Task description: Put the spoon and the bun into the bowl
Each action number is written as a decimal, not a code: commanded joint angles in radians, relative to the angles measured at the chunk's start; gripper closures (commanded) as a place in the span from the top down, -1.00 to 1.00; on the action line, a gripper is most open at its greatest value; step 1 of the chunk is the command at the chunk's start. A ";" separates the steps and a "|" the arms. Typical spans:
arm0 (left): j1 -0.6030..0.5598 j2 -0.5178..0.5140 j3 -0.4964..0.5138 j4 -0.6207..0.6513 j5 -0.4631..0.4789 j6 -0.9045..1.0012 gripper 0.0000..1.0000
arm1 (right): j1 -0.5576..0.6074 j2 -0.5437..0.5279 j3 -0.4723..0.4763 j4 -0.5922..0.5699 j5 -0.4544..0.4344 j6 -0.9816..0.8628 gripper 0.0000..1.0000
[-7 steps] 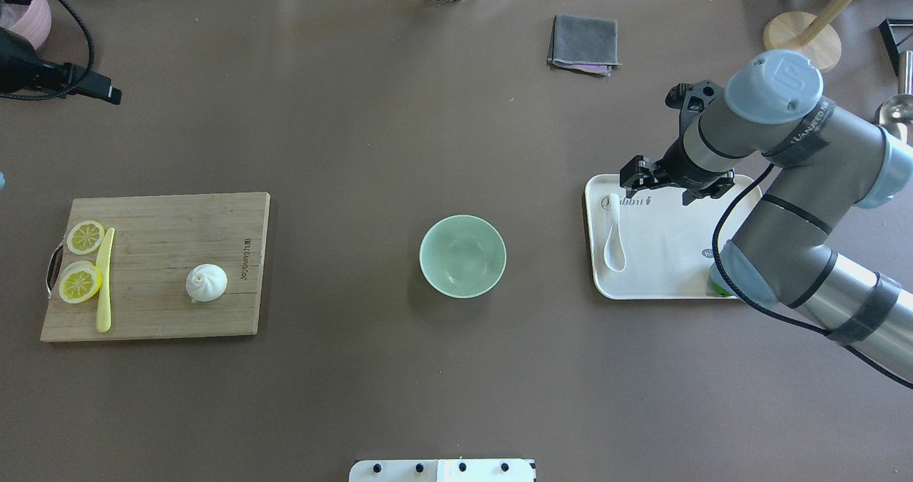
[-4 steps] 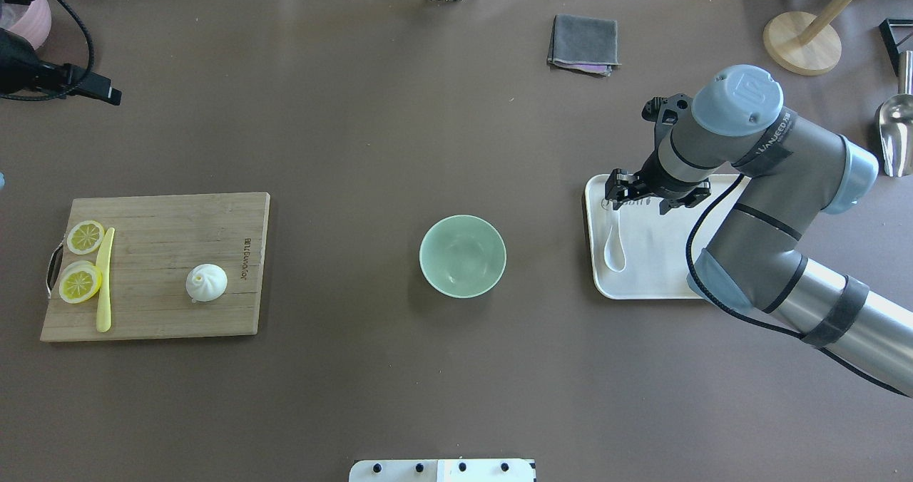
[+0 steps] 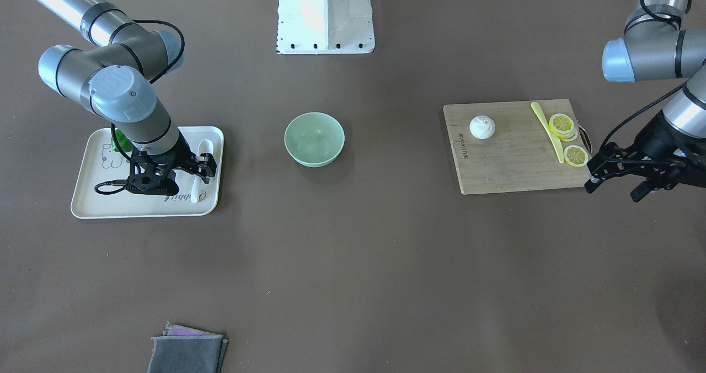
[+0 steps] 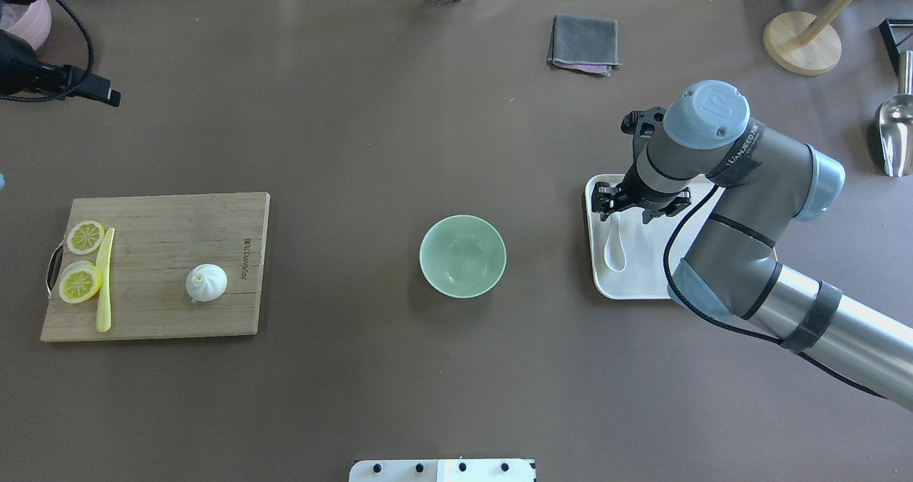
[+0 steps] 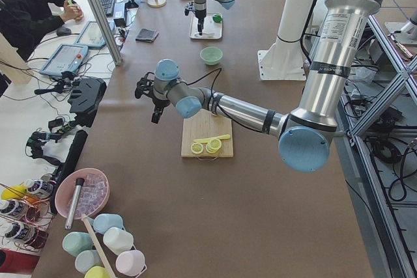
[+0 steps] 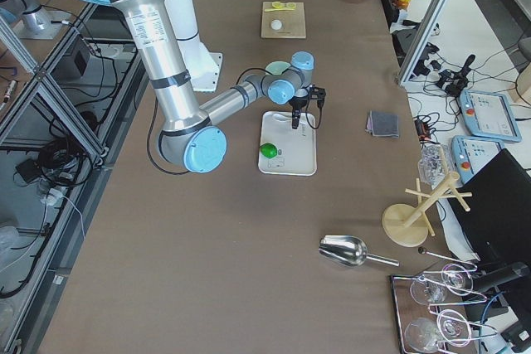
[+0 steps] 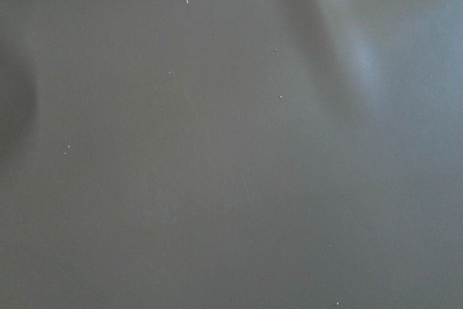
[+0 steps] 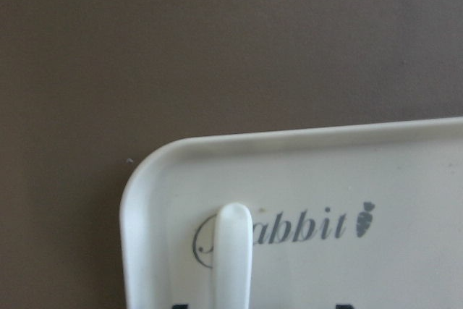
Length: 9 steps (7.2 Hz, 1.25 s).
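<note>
1. Brown table (image 4: 356, 147) fills every view. The task's things lie in a row across it: board at the robot's left, bowl in the middle, tray at its right.
2. Right arm (image 4: 749, 182) reaches over the tray. The right gripper (image 4: 640, 207) points down over the far end of the spoon's handle, jaws spread wide and holding nothing. Whether a finger touches the handle cannot be told.
3. Left gripper (image 3: 613, 188) hangs beyond the far side of the board, near the lemon slices. Its jaws are apart and empty, and its wrist camera shows only bare table.
4. Wooden cutting board (image 4: 157, 254) carries the bun, a yellow knife (image 4: 105, 279) and lemon slices (image 4: 85, 237).
5. White tray (image 4: 642, 275) has "Rabbit" printed at its far corner.
6. Mint-green bowl (image 4: 428, 239) stands upright and empty, well apart from both board and tray.
7. Grey cloth (image 4: 583, 43) lies folded at the far side.
8. White bun (image 4: 207, 282) sits on the board, peak up, toward the bowl's side.
9. White spoon (image 4: 614, 250) lies flat on the tray along the edge nearest the bowl, scoop toward the robot.
10. Green lime (image 6: 268, 151) rests on the tray's opposite side.
</note>
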<state>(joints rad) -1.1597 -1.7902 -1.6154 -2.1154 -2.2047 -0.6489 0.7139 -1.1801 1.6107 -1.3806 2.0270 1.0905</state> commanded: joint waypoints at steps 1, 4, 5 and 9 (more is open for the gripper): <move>0.000 0.000 0.000 0.000 -0.003 0.000 0.96 | -0.008 0.001 -0.011 0.000 -0.002 0.000 -0.42; 0.000 0.000 -0.003 -0.002 -0.004 -0.002 0.96 | -0.011 0.002 -0.005 0.000 -0.001 0.005 -1.00; 0.000 -0.002 -0.007 -0.002 -0.004 -0.005 0.96 | 0.005 0.014 0.009 0.000 0.004 0.012 -1.00; 0.081 -0.021 -0.047 -0.041 0.006 -0.156 0.96 | 0.058 0.069 0.113 -0.034 0.036 0.075 -1.00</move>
<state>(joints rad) -1.1330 -1.8068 -1.6427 -2.1294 -2.2063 -0.7265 0.7674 -1.1446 1.7102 -1.4006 2.0593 1.1236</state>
